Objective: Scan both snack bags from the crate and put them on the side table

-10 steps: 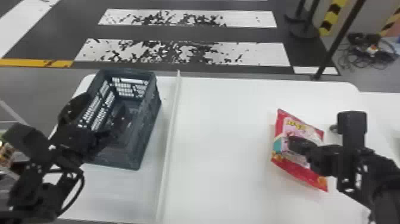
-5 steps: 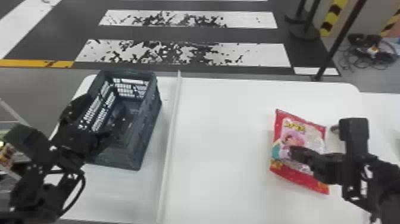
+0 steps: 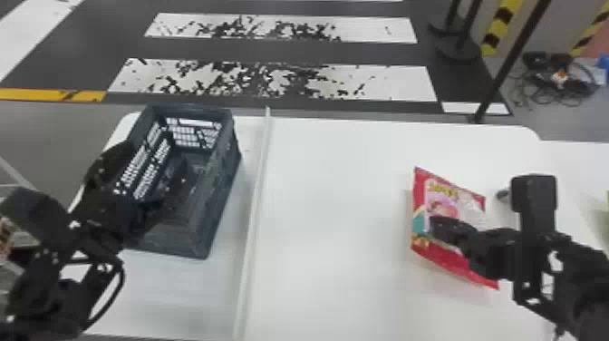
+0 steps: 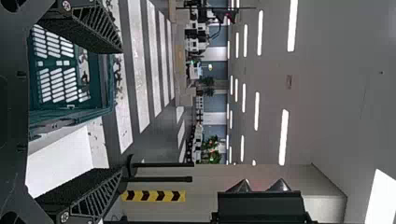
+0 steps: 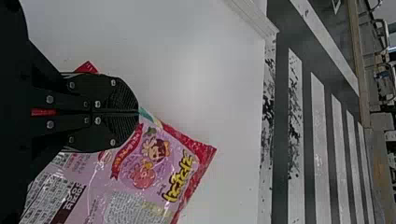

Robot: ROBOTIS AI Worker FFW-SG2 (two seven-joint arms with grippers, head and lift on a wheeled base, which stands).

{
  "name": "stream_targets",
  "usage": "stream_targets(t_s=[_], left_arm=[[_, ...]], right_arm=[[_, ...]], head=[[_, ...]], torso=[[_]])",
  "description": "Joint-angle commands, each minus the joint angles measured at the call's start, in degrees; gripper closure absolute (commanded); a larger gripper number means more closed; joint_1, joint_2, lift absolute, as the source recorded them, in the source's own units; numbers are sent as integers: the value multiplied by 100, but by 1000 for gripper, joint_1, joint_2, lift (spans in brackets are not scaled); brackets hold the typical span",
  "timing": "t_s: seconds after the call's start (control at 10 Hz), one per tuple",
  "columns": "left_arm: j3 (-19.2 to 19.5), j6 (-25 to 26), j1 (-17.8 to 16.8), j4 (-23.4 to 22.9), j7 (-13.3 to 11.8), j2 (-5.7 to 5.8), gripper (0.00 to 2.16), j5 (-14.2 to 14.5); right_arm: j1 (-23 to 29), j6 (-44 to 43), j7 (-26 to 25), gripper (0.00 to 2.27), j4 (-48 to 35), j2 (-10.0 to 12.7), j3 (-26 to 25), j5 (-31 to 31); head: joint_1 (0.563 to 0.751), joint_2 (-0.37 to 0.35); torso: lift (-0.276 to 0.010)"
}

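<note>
- Open room on the white table (image 3: 335, 181) between the divider (image 3: 254, 213) and snack bag (image 3: 446, 206).
- Right gripper (image 3: 432, 225) pinches the bag, pointing inward.
- Left gripper (image 3: 156, 161) by the crate (image 3: 217, 199), spread wide.

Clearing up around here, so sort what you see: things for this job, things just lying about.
For the job:
- snack bag, in the right pincer
- crate, on the table
- left pincer, by the crate

Just about:
- cables, beyond the table
- black pole, standing

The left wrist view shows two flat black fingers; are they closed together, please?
No, the left gripper has its flat black fingers wide apart.
</note>
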Motion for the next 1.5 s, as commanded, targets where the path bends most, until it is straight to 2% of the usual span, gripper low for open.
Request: stream_targets(t_s=[0.0,0.2,0.4,1.4], left_arm=[[0,0,-1,1,-3,-9,90,0],[0,0,16,1,-3,-9,90,0],[0,0,16,1,-3,9,90,9],[0,0,-10,-8,-3,53,90,35]], right_arm=[[23,56,-1,2256,-213,16,340,20],[-109,179,-1,2256,-19,16,823,328],[-259,197,-9,2256,394,8,999,512],[-250,302,-27,2256,491,-10,929,697]], head=[[695,44],[695,89],[695,127],[695,113]], torso=[[-87],[-87],[-87],[-87]])
